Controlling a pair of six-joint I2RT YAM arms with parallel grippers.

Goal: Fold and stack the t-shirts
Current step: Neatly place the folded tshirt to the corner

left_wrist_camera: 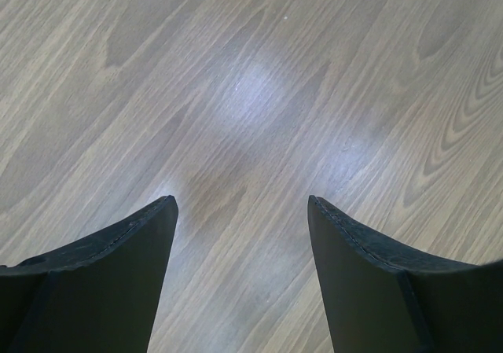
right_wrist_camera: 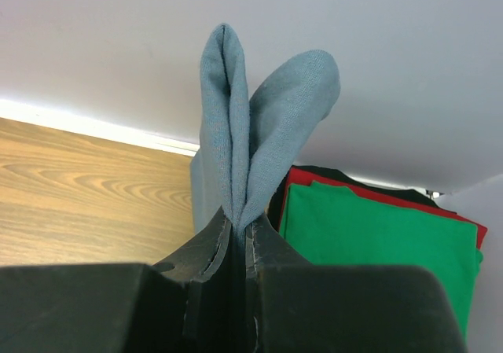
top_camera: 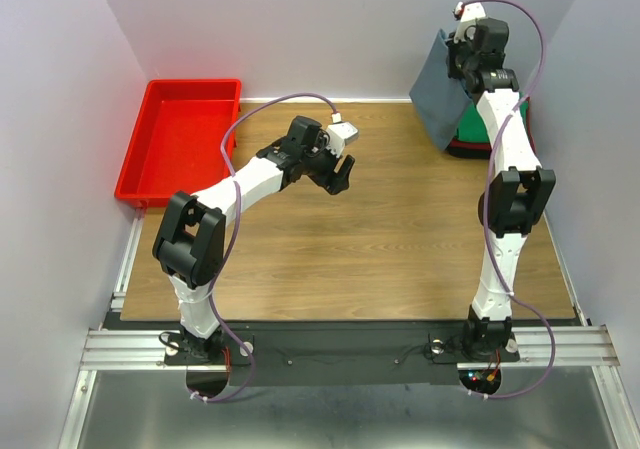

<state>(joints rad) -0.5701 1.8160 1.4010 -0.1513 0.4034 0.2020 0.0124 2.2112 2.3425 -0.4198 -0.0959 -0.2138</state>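
My right gripper (right_wrist_camera: 242, 221) is shut on a bunched fold of the slate blue-grey t-shirt (right_wrist_camera: 236, 125), which it holds up at the far right corner. From above, that shirt (top_camera: 437, 89) hangs down from the raised right gripper (top_camera: 462, 41) over a stack of folded t-shirts. The stack shows a green shirt (right_wrist_camera: 377, 235) on top, with a red one (right_wrist_camera: 377, 194) and a black one (right_wrist_camera: 354, 178) under it. My left gripper (top_camera: 342, 174) hovers over the middle of the table, open (left_wrist_camera: 240, 207), with only bare wood between its fingers.
A red plastic tray (top_camera: 183, 137) sits at the far left of the wooden table (top_camera: 330, 259). White walls close in on the back and both sides. The shirt stack (top_camera: 468, 129) lies against the right wall.
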